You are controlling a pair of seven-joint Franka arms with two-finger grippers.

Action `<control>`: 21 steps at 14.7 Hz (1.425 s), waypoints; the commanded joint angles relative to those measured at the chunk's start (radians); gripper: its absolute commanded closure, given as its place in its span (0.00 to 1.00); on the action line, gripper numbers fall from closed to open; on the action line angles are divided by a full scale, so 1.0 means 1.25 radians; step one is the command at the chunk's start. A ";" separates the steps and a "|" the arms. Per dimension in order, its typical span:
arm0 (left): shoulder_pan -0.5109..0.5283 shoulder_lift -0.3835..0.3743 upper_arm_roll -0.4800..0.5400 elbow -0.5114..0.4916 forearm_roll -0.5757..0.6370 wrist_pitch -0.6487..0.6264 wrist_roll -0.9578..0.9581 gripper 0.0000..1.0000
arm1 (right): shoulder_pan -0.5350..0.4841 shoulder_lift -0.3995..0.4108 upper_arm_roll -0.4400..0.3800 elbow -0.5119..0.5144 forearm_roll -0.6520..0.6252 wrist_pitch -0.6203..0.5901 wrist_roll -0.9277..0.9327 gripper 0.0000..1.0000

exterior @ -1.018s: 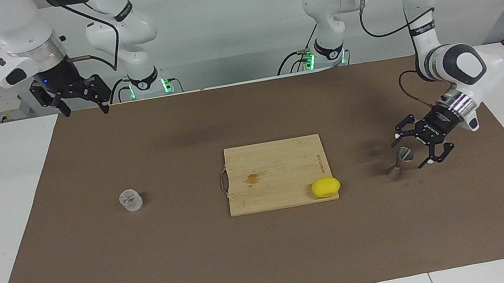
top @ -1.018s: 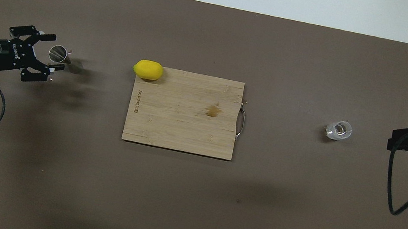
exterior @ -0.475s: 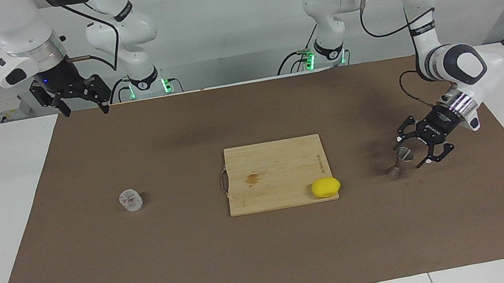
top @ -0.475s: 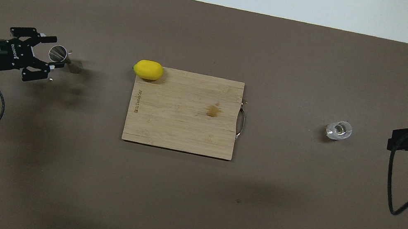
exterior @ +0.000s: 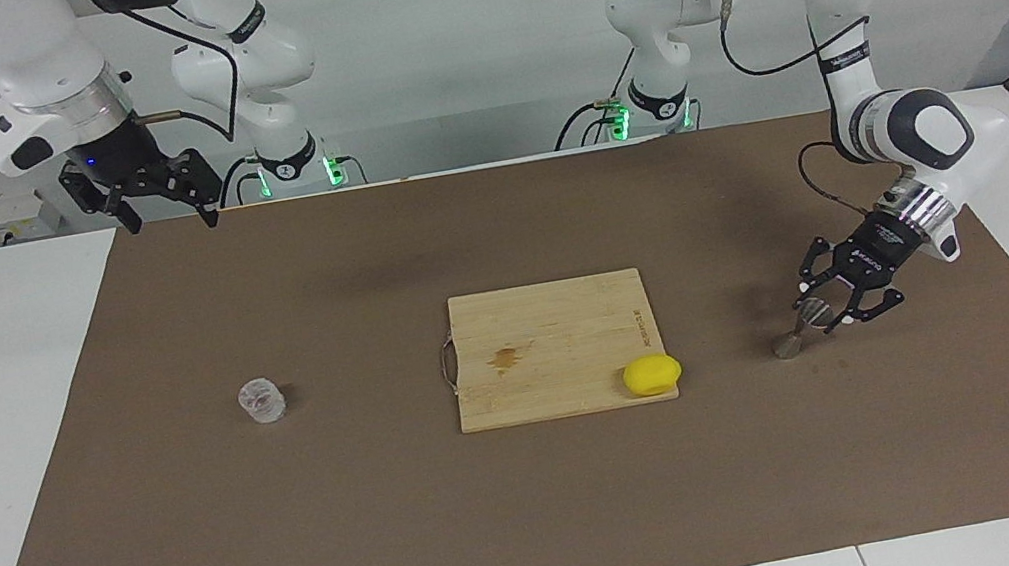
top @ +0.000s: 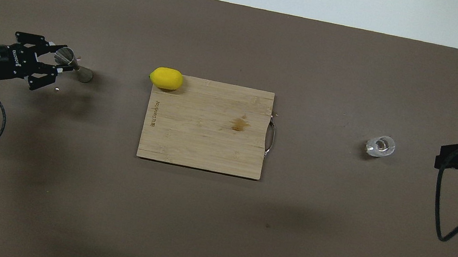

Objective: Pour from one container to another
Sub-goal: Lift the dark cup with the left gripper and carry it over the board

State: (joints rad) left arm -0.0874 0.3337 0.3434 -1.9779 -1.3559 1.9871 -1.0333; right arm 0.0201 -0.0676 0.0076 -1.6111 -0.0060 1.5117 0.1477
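Observation:
The small silvery jigger (exterior: 797,329) (top: 75,66) stands with its base on the brown mat toward the left arm's end of the table. My left gripper (exterior: 818,310) (top: 60,60) reaches in low from the side and is shut on the jigger's upper cone. The clear ribbed glass cup (exterior: 262,400) (top: 380,145) stands alone on the mat toward the right arm's end. Above the mat's edge at that end, my right gripper (exterior: 171,219) (top: 439,158) waits, raised and open, holding nothing.
A wooden cutting board (exterior: 553,336) (top: 203,138) with a metal handle lies in the middle of the mat. A yellow lemon (exterior: 651,374) (top: 166,78) sits at the board's corner toward the jigger. White table surface borders the mat (exterior: 542,520).
The left gripper's fingers have closed from wide open onto the jigger's upper cone. The right arm, the cup, the board and the lemon have not moved.

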 commanded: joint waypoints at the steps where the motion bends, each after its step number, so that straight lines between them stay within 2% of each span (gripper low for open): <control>1: -0.007 0.001 0.004 0.015 -0.010 -0.013 0.005 1.00 | -0.005 -0.008 -0.002 -0.002 0.018 -0.013 -0.015 0.01; 5: -0.015 0.003 -0.001 0.083 -0.009 -0.162 0.006 1.00 | -0.005 -0.008 -0.002 -0.002 0.018 -0.013 -0.015 0.01; 8: -0.072 -0.010 -0.017 0.116 0.003 -0.177 -0.005 1.00 | -0.005 -0.008 -0.002 -0.002 0.018 -0.013 -0.016 0.01; 11: -0.174 -0.031 -0.015 0.126 0.001 -0.092 -0.107 1.00 | -0.005 -0.008 -0.002 -0.002 0.018 -0.013 -0.016 0.01; 14: -0.257 -0.044 -0.019 0.123 -0.015 -0.011 -0.144 1.00 | -0.005 -0.008 -0.002 -0.002 0.018 -0.013 -0.015 0.01; 21: -0.487 -0.028 -0.023 0.089 -0.186 0.311 -0.204 1.00 | -0.005 -0.008 -0.001 -0.003 0.018 -0.014 -0.016 0.01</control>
State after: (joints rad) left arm -0.6198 0.3028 0.2998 -1.8386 -1.5242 2.2816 -1.2744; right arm 0.0201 -0.0676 0.0076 -1.6111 -0.0060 1.5117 0.1477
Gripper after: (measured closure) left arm 0.493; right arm 0.004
